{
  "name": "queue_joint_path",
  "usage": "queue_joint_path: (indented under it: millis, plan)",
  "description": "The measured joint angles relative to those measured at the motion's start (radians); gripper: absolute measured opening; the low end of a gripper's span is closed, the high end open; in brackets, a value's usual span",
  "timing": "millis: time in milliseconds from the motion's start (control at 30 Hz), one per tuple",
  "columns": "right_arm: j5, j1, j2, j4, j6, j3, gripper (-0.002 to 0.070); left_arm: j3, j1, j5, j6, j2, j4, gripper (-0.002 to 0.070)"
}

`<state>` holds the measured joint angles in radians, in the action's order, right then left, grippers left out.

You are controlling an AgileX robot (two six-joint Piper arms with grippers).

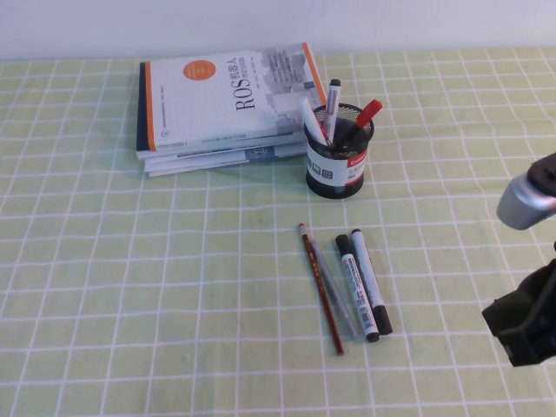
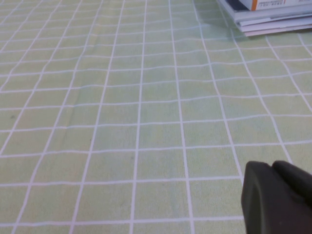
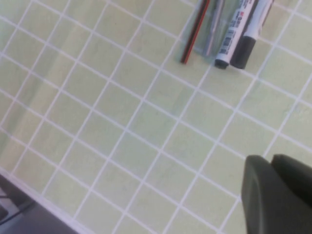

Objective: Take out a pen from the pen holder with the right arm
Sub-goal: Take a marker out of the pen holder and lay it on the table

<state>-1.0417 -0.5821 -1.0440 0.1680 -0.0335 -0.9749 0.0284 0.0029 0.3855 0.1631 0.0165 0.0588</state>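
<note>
Left gripper (image 2: 273,195): out of the high view. Its wrist view shows a dark body low over bare cloth (image 2: 146,122), well apart from the books. Whether it is open or closed, I cannot tell.
Cloth: green with white checks, covering the table.
Books (image 1: 226,100): a flat stack at the back left. The top cover is white with an orange edge. The stack lies just beside the holder, on its left.
Holder (image 1: 337,165): a black mesh cup, upright at the back centre, with a white-and-red label on its front.
Pens in holder: three stand in it.
- white pen (image 1: 313,120): leans toward the books.
- capped marker (image 1: 333,97): near upright, black cap up.
- red-capped pen (image 1: 367,113): leans right.
None of them is gripped.
Pens on cloth: four lie side by side in front of the holder and apart from it, all slightly angled.
- red pen (image 1: 321,291): farthest left.
- clear pen (image 1: 335,291): close against the red pen.
- left marker (image 1: 358,291): white with a black cap.
- right marker (image 1: 372,282): the same kind, right against the left marker.
Right gripper (image 3: 273,195): at the right edge on the near side in the high view. It is well apart from the holder and right of the lying pens. It is closed, with nothing seen between its jaws. Its wrist view shows bare cloth under it, with the ends of the four lying pens near.
</note>
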Motion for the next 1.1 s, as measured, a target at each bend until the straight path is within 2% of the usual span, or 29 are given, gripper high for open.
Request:
queue_joint_path:
  millis: [167, 300, 533, 700, 933, 1100]
  plan:
    - [0.092, 0.000, 0.008, -0.037, 0.000, 0.042, -0.0012, 0.000, 0.000, 0.000, 0.000, 0.000, 0.000, -0.0005]
    - [0.303, 0.020, 0.067, -0.074, 0.000, 0.164, -0.0012, 0.000, 0.000, 0.000, 0.000, 0.000, 0.000, -0.0005]
    - [0.818, 0.191, 0.258, -0.076, 0.000, 0.527, -0.0013, 0.000, 0.000, 0.000, 0.000, 0.000, 0.000, -0.0005]
    - [1.055, 0.315, 0.440, -0.074, 0.000, 0.750, -0.0012, 0.000, 0.000, 0.000, 0.000, 0.000, 0.000, -0.0005]
    - [1.102, 0.449, 0.703, -0.070, 0.000, 0.937, -0.0012, 0.000, 0.000, 0.000, 0.000, 0.000, 0.000, -0.0005]
    - [1.011, 0.489, 0.871, -0.070, 0.000, 0.982, -0.0012, 0.000, 0.000, 0.000, 0.000, 0.000, 0.000, -0.0005]
